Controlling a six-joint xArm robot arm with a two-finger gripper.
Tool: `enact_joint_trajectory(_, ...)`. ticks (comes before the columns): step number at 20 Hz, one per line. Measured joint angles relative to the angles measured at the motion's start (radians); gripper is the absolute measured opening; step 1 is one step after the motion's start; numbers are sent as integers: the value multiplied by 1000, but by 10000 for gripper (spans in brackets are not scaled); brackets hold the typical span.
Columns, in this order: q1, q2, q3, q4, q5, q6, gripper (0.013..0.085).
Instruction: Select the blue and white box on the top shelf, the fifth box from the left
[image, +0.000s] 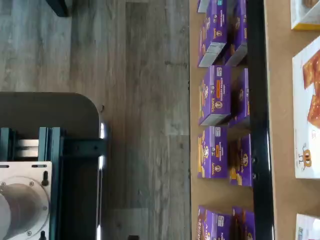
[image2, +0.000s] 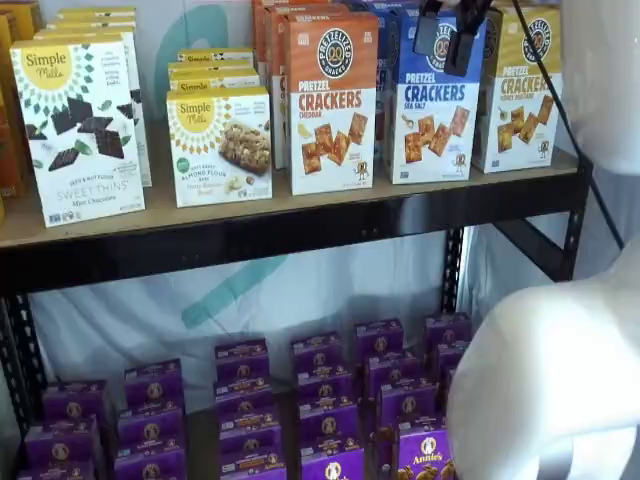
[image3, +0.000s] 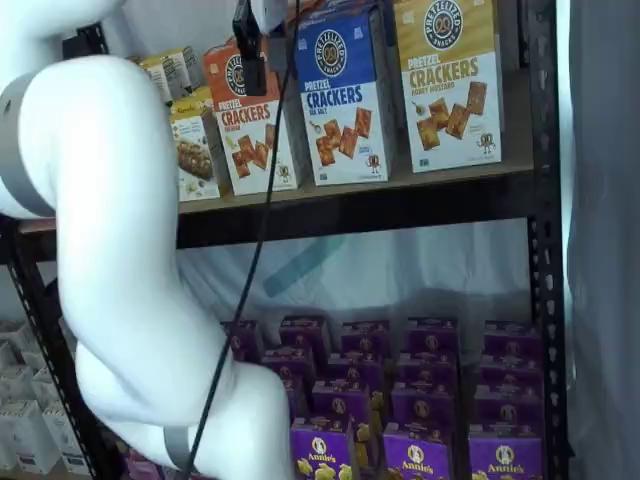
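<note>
We note a glossy white arm (image3: 120, 250) of rounded, bulbous segments, with a grey band at one joint. The claw (image2: 452, 35) has black fingers (image2: 466, 45). A thin black cable (image3: 245, 290) hangs beside it. The arm's base stand is dark with teal brackets and a screwed white round plate (image: 22, 200).

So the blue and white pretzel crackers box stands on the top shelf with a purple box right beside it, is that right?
Not quite. In both shelf views the blue and white box stands on the top shelf beside the orange cheddar carton. The purple boxes sit on the lower level.
</note>
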Motion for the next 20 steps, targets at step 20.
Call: enact_joint_trajectory(20,-107,-35,21,125,-153,-51,850)
